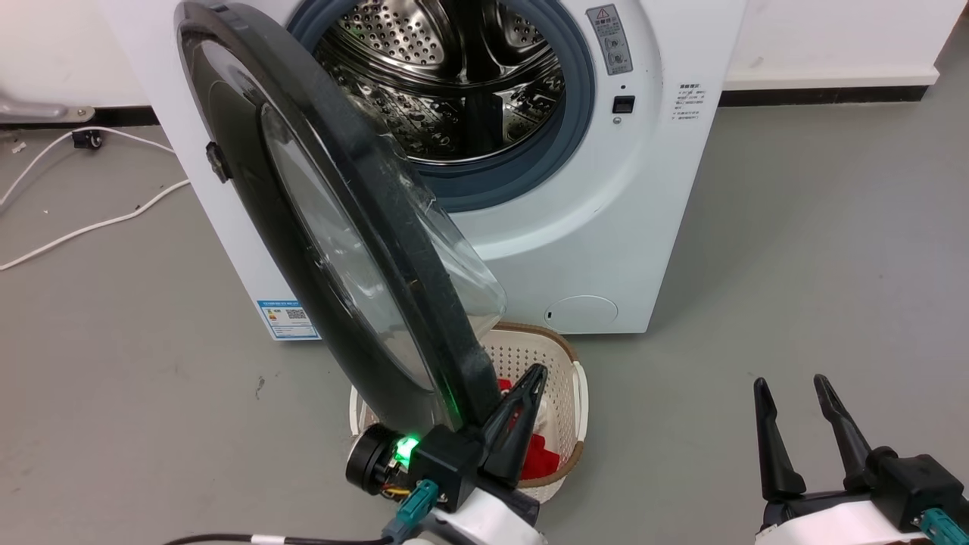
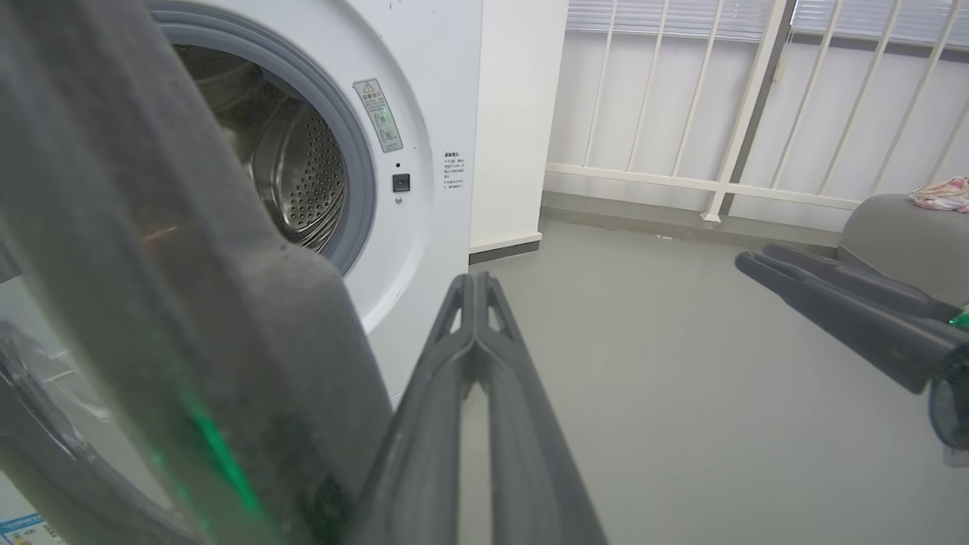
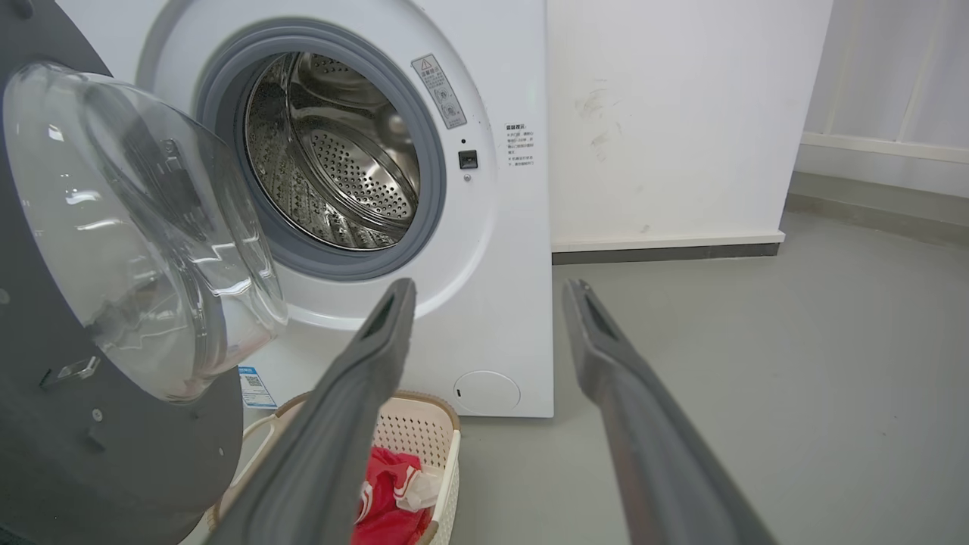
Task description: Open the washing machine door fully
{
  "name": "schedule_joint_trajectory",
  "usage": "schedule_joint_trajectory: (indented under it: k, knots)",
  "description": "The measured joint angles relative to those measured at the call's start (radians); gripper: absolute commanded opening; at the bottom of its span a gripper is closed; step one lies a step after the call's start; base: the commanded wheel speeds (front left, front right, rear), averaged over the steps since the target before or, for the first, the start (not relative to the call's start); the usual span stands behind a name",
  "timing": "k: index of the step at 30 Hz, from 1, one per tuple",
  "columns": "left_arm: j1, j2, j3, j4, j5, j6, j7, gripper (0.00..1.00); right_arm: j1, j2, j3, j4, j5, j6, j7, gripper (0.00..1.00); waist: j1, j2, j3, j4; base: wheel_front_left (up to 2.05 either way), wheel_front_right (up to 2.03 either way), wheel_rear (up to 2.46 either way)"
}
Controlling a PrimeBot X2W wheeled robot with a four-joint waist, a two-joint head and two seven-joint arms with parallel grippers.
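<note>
The white washing machine stands ahead with its steel drum exposed. The washing machine door hangs swung out on its left hinge, its rim edge-on to me and the clear glass bowl facing right. My left gripper is shut with nothing in it, lying close against the inner side of the door's lower rim. In the left wrist view the door looms at the left beside the shut left gripper. My right gripper is open at the lower right, apart from the door.
A cream perforated basket holding a red cloth sits on the floor under the open door. White cables trail across the floor at the left. A white railing and a grey seat lie off to the right.
</note>
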Motion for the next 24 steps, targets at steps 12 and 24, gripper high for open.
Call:
schedule_joint_trajectory:
  k: [12,24]
  knots:
    - [0.121,0.008,0.045,-0.101,0.039,0.051,-0.001,0.00,0.002,0.000,-0.010,0.004,0.000,0.000,0.000,1.00,0.0000,0.0000,-0.010,0.034,0.00,0.00,0.00]
    - [0.220,0.013,0.054,-0.178,0.048,0.068,-0.001,0.00,0.012,0.000,-0.022,0.004,-0.007,0.000,0.000,1.00,0.0000,0.0000,-0.007,0.166,0.00,0.00,0.00]
